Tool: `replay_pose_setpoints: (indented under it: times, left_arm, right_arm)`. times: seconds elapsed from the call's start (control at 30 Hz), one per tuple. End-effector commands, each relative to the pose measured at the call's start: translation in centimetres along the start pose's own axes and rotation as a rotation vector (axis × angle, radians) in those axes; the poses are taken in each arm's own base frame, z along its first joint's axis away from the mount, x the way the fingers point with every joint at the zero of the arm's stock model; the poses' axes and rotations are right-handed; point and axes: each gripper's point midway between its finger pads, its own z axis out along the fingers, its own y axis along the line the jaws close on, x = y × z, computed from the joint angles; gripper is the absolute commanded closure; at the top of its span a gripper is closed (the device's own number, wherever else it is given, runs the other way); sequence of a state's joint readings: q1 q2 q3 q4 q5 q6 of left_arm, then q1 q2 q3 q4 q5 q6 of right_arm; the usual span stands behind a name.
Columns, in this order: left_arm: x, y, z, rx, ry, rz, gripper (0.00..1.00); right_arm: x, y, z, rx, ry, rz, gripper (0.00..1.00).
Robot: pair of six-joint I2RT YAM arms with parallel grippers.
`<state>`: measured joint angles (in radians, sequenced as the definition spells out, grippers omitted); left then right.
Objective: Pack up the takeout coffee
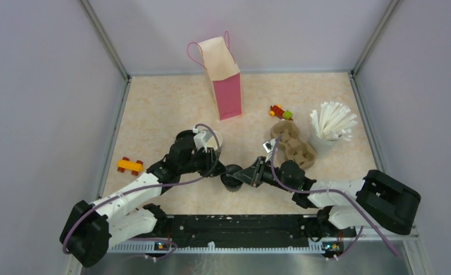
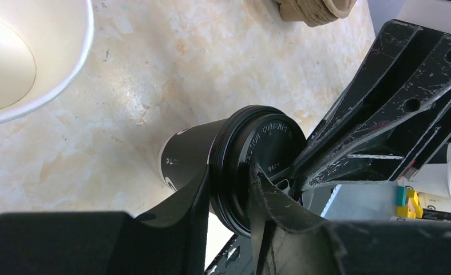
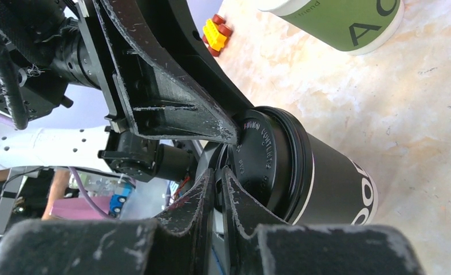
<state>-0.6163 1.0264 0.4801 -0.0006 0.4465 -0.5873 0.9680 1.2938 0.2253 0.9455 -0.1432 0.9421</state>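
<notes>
I see bright, even overhead light, soft shadows on the desk, mild sheen in left wrist view, near foreground blurred on both wrists.

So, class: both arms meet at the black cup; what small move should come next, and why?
Probably back the right gripper off the lid. The left gripper straddles the lid's rim on the black cup, while the right's shut tips crowd the lid top; the cup stands apart from the carrier, so one arm must clear before lifting.
</notes>
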Motion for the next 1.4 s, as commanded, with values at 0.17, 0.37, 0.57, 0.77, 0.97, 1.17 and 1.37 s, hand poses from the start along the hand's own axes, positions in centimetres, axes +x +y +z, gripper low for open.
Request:
replay_pose_setpoints:
  times: [0.17,0.37,0.57,0.77,0.97,1.17,1.37]
  left_arm:
    - [5.0,4.7,-0.7,-0.185,0.137,-0.055,0.67]
    - [4.6,4.3,-0.6,-0.175,0.13,-0.054,0.67]
    - [4.5,4.3,-0.7,-0.175,0.127,-0.054,0.67]
    - [4.4,4.2,-0.7,-0.174,0.125,-0.055,0.67]
    - [4.2,4.0,-0.7,-0.172,0.125,-0.048,0.68]
    - [4.2,4.0,-0.7,-0.173,0.128,-0.052,0.68]
    - [4.1,3.9,-0.7,-0.174,0.125,-0.057,0.68]
  right_arm:
    - [4.2,-1.2,-2.6,0.097,0.289,-0.176,0.85]
    - [2.0,3.7,-1.7,-0.033,0.28,-0.217,0.85]
    - [2.1,4.4,-0.5,-0.072,0.303,-0.21,0.85]
    - [2.2,3.7,0.6,-0.046,0.326,-0.218,0.85]
    - [1.9,4.2,0.3,-0.071,0.313,-0.195,0.84]
    - [-0.3,6.3,-0.5,-0.033,0.272,-0.154,0.7]
    - [-0.6,5.1,-2.6,0.085,0.196,0.061,0.51]
